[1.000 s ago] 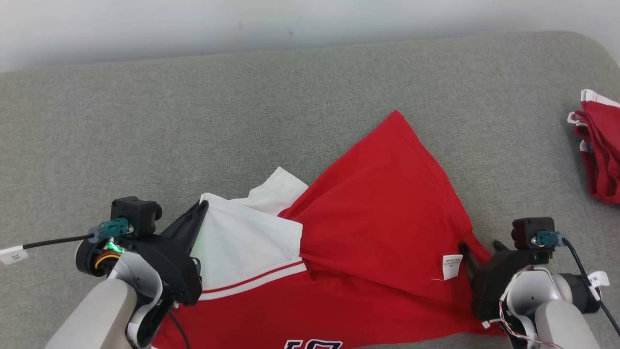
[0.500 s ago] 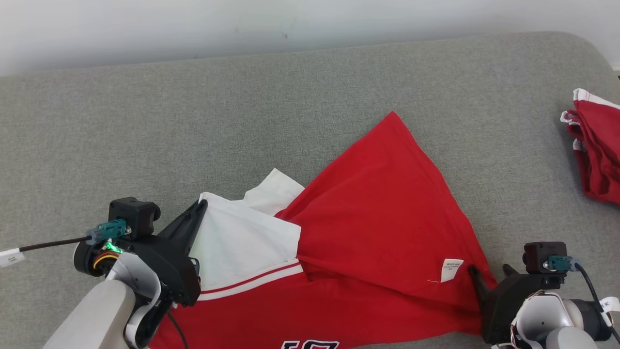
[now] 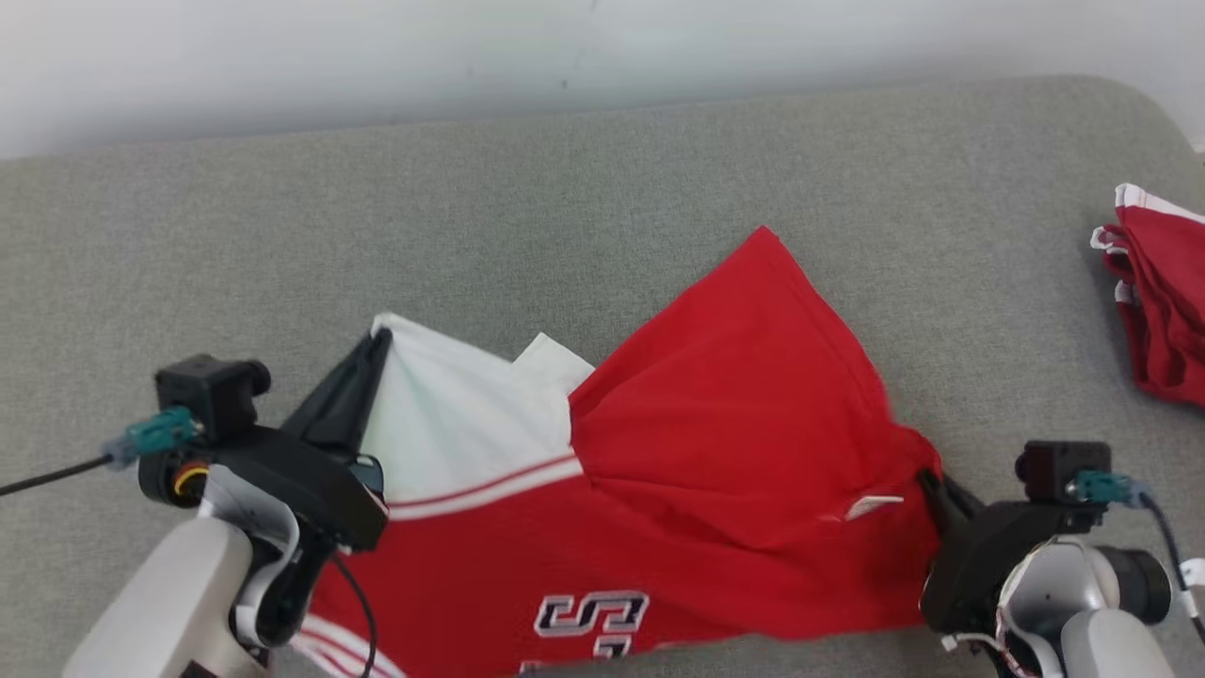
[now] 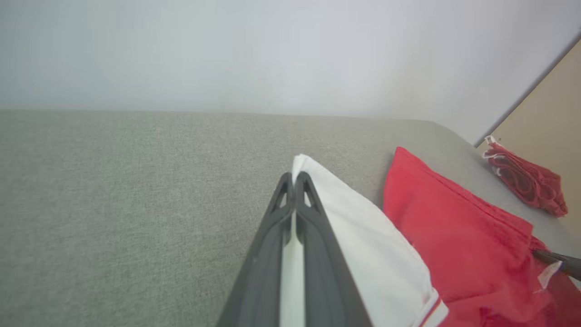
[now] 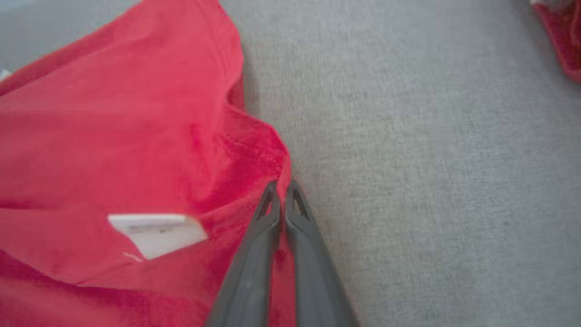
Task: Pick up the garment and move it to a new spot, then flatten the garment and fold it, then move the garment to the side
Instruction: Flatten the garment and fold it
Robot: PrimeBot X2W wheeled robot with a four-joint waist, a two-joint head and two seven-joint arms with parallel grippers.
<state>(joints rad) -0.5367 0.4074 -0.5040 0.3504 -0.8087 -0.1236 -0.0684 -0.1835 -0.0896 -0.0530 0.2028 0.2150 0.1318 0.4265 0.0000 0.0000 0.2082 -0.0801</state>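
Garment [image 3: 734, 405] lies on grey surface [image 3: 565, 188]; left gripper [image 4: 294, 176] clamped on white part, right gripper [image 5: 281, 185] on red edge.

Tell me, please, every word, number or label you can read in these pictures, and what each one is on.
"S": the last letter of the dark, white-outlined lettering on the red garment, low in the head view. The letters before it and the row beneath are cut off or folded, so I cannot read them.
White tag sewn to the garment: it is printed, but too blurred to read in any view.
Nothing else is legible.
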